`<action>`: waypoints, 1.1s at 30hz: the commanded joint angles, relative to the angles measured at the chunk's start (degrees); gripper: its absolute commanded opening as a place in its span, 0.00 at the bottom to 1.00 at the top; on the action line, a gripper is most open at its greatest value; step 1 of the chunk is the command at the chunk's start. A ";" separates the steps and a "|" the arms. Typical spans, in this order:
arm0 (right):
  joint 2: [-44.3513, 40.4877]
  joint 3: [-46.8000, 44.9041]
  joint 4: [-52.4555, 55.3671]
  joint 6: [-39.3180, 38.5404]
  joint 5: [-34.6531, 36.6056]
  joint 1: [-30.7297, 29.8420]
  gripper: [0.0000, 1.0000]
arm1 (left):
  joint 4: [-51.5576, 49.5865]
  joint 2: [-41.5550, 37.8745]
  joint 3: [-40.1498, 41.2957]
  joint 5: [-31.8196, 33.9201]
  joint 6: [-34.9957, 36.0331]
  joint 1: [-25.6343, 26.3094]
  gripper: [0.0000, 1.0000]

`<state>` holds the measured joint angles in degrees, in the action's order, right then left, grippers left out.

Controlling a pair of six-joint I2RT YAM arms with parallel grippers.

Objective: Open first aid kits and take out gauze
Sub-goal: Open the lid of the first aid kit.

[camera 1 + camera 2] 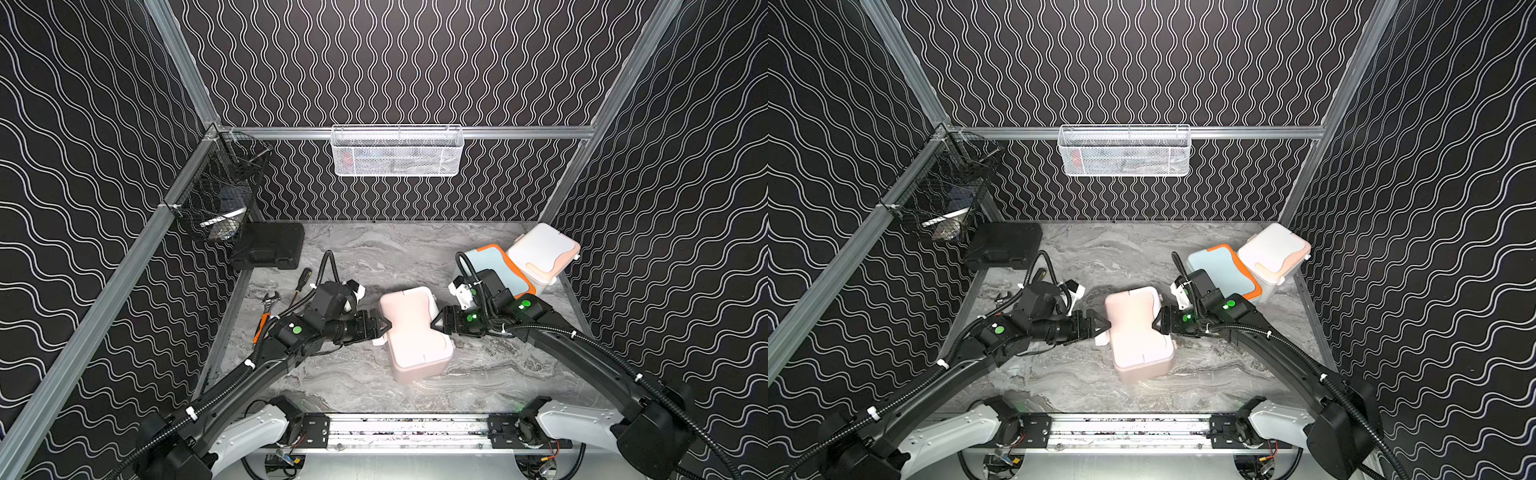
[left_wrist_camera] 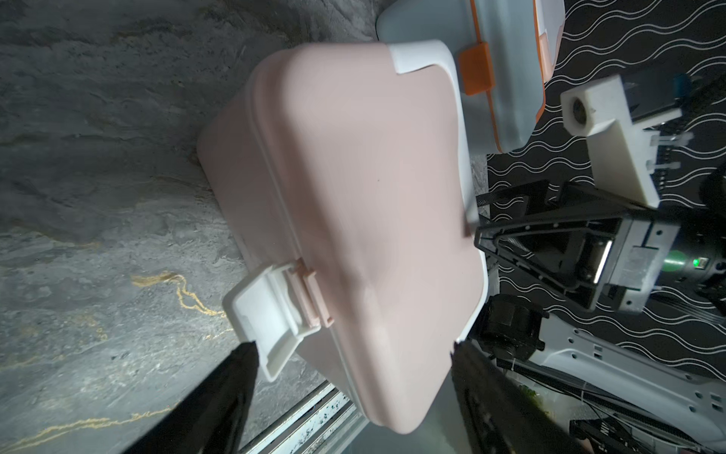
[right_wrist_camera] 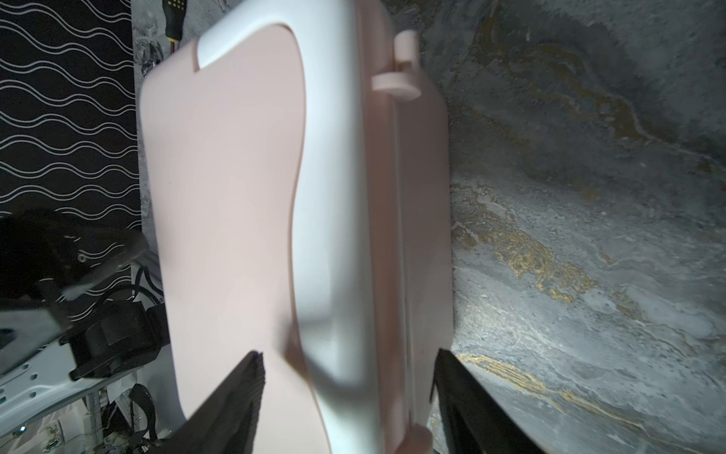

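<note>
Jaws stand wide on both arms. The left jaws straddle the left edge of the pink kit (image 1: 413, 328), one tip just beside its white latch (image 2: 271, 314), which hangs swung outward; the right jaws straddle the opposite edge, by the white handle (image 3: 334, 196); whether either pair touches the box I cannot tell. The pink kit sits mid-frame on the tabletop (image 1: 374, 257) in both top views, lid down; the blue-grey kit (image 1: 496, 264) and the white kit (image 1: 544, 249) stand touching at centre right, near the back corner — lids shut.
</note>
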<state>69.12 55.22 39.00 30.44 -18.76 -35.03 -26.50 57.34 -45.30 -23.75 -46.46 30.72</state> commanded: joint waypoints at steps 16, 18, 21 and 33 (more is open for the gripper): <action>0.93 -0.75 -2.46 1.63 -1.80 -2.77 0.58 | 10.06 4.42 2.85 -5.43 -2.75 -0.13 0.80; 1.19 -0.64 -2.35 1.51 -1.80 -2.86 0.60 | 10.23 4.71 2.91 -5.39 -2.67 -0.13 0.80; 1.43 -0.34 -2.19 1.38 -1.81 -2.86 0.63 | 11.21 5.30 3.11 -5.85 -3.04 -0.13 0.81; 2.40 1.01 -2.78 1.44 -2.92 -2.86 0.68 | 18.57 5.24 2.60 -11.76 -7.85 -0.09 0.82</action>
<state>71.24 55.66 38.41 31.70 -19.79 -37.76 -13.08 63.09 -42.26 -31.48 -52.03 30.61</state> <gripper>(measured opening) 0.672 0.820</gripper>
